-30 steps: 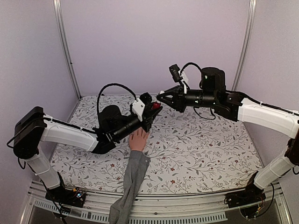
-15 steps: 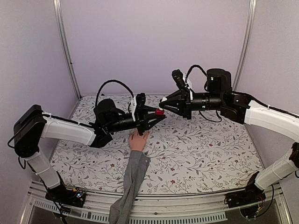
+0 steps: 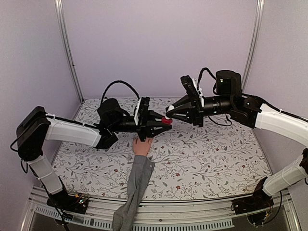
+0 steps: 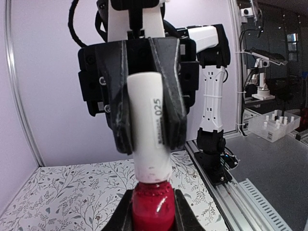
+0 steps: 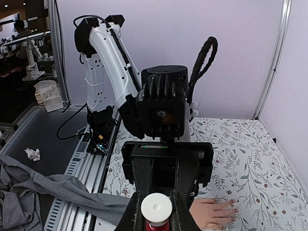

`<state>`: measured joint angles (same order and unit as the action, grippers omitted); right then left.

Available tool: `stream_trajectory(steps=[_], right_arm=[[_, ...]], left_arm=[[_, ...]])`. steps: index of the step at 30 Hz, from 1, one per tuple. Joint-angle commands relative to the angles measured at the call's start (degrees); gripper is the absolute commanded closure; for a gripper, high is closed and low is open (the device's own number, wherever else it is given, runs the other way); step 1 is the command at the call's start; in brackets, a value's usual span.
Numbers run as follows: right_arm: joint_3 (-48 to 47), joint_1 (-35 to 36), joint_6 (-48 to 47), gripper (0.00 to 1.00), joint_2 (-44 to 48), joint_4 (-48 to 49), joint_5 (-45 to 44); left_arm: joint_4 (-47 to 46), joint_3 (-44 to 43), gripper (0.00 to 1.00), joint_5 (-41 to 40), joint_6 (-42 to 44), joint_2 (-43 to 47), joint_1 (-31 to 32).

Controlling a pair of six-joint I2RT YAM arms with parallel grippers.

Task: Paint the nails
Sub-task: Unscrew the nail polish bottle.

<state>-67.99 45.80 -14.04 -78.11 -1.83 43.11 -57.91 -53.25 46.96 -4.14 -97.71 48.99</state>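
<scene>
The floral-patterned desk carries a mannequin hand with its grey sleeve trailing over the near edge. Above it, the left arm and the right arm meet tip to tip over the middle of the desk. The mannequin hand lies flat, slightly left of centre, fingers toward the far edge. The left jaws are clamped on a small red polish bottle. The right jaws are clamped on its white cap. The nails rest on the desk below the bottle, hidden in the top view.
</scene>
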Motion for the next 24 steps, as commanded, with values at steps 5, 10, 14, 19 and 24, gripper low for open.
stream_trajectory(steps=[5,10,14,19,24], right_arm=[[0.1,0.5,-4.4,1.00,-0.9,0.3,6.2],[0.0,0.4,-5.7,1.00,-1.0,-0.5,9.2],[-0.4,0.4,-6.5,1.00,-1.2,-1.5,10.0],[-1.2,0.4,-7.6,0.99,-2.0,-3.4,10.0],[-1.4,0.4,-7.7,0.80,-2.2,-3.4,9.7]], left_arm=[[-2.9,-3.3,1.00,14.0,-4.5,-3.4,1.8],[-5.9,-4.3,1.00,17.8,-8.1,-4.8,1.7],[-7.8,-5.5,1.00,20.6,-11.5,-6.4,1.8],[-8.9,-5.2,1.00,20.1,-12.0,-6.3,1.5],[-9.1,-5.0,1.00,19.6,-12.0,-6.1,1.2]])
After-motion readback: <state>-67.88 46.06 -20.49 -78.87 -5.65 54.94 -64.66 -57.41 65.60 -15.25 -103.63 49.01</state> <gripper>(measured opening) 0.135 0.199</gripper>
